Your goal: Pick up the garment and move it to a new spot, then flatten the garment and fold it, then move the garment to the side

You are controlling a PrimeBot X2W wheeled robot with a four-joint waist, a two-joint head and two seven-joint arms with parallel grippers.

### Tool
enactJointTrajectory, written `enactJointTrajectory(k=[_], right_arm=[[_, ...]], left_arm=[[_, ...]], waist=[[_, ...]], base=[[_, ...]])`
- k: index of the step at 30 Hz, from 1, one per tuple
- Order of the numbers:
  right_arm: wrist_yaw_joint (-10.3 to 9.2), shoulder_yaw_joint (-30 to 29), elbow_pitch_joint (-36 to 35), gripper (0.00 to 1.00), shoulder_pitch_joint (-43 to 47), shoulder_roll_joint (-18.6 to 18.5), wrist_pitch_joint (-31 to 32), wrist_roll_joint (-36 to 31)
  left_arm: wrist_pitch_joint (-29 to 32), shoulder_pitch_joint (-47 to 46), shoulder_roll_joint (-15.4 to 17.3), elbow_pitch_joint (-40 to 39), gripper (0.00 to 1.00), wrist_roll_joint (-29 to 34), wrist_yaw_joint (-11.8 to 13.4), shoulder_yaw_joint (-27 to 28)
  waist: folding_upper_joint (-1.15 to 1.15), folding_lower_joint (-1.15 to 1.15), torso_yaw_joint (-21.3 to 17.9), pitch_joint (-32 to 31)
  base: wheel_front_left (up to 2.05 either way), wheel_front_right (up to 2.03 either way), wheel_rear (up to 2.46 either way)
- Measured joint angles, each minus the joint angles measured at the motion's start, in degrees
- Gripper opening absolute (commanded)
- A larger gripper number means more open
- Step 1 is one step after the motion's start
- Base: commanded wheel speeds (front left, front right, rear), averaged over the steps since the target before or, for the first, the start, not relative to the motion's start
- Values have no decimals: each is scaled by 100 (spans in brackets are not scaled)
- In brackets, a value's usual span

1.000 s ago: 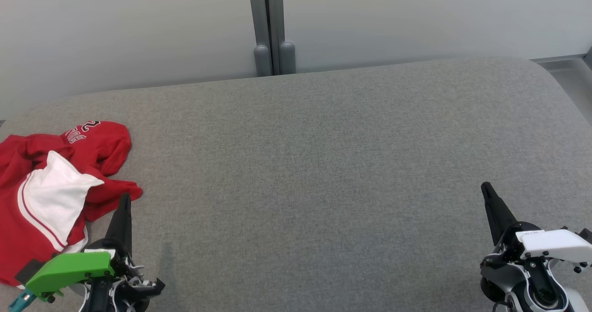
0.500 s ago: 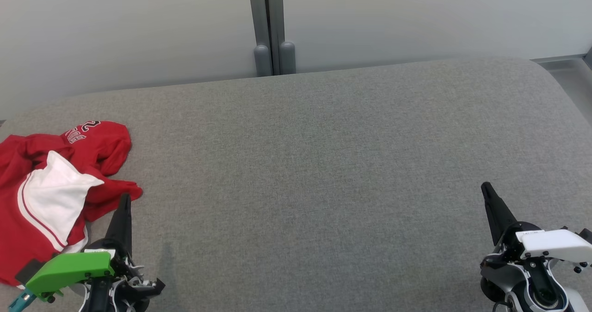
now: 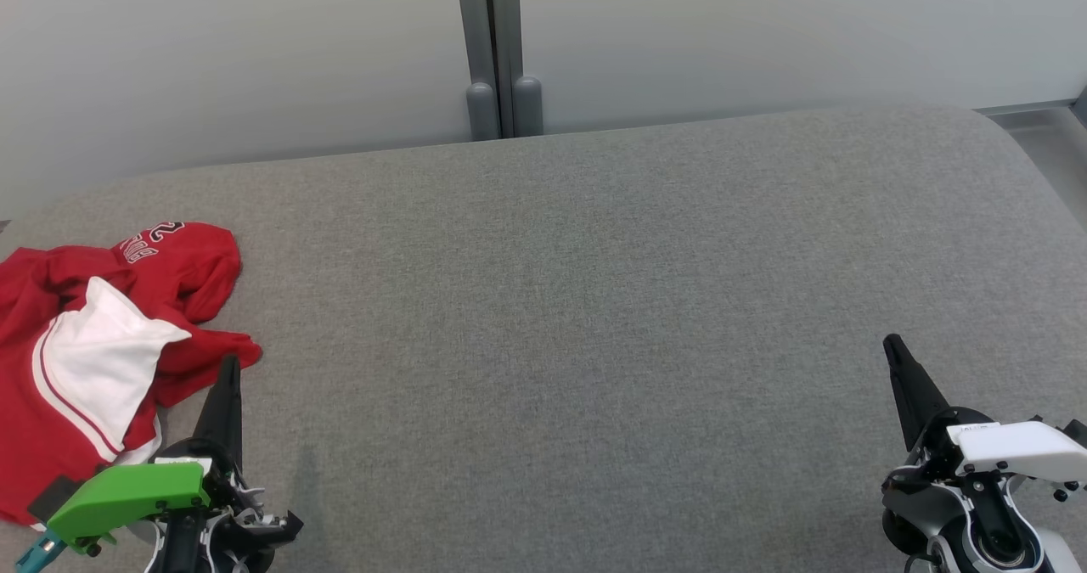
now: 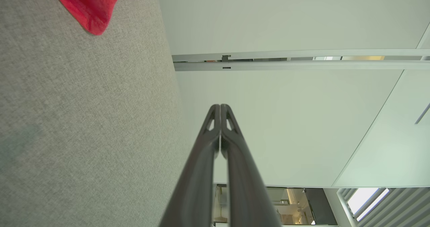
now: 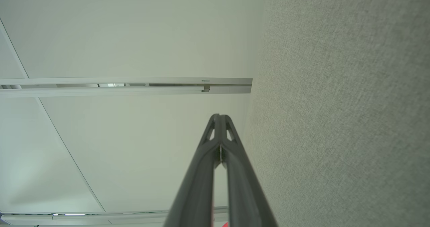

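Both left gripper and right gripper sit closed, empty; a shallow pinch on the garment bunched at the bench's left edge could slip.

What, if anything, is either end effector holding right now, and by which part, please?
Nothing is held. The left end effector and right end effector are shut empty; the crumpled red and white fabric garment lies loose on the grey fabric surface.

- My left end effector: two long dark fingers with triangular cut-outs near the tips.
- Behind it, a bright green cover and a teal plug.
- My right end effector: same dark fingers, white cover, small black screws.
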Motion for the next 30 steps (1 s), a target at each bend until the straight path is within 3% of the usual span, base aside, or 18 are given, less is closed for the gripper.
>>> enactJointTrajectory(k=[30], right_arm=[[0, 0, 0, 0, 0, 0, 0, 0]], left_arm=[[0, 0, 0, 1, 0, 0, 0, 0]], waist=[[0, 0, 0, 0]], base=[[0, 0, 0]])
